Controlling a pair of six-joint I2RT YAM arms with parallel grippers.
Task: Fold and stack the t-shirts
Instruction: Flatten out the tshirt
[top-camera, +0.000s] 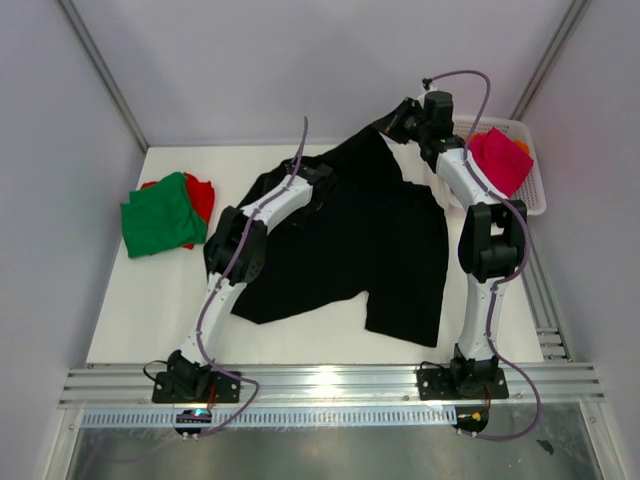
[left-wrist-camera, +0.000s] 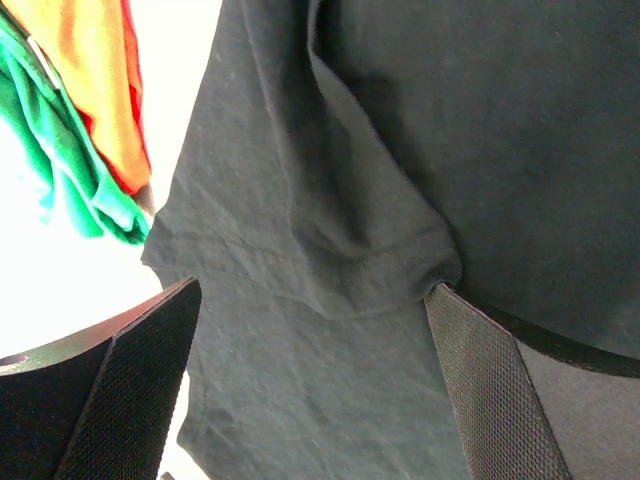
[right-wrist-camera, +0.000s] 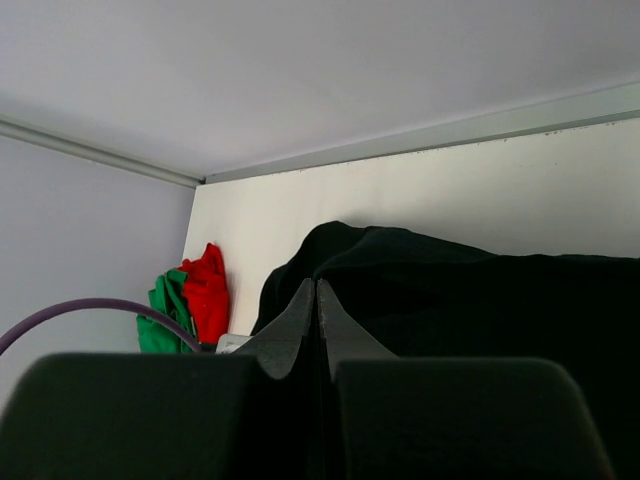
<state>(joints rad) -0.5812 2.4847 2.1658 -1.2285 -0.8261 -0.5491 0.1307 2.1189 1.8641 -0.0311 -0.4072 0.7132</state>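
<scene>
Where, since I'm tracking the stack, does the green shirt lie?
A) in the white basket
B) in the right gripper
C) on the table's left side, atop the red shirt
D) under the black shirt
C: the green shirt lies left on the table, over the red shirt.

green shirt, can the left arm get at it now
Probably yes: the green shirt lies uncovered atop the red shirt, with nothing between it and the open left claw over the black shirt.
</scene>
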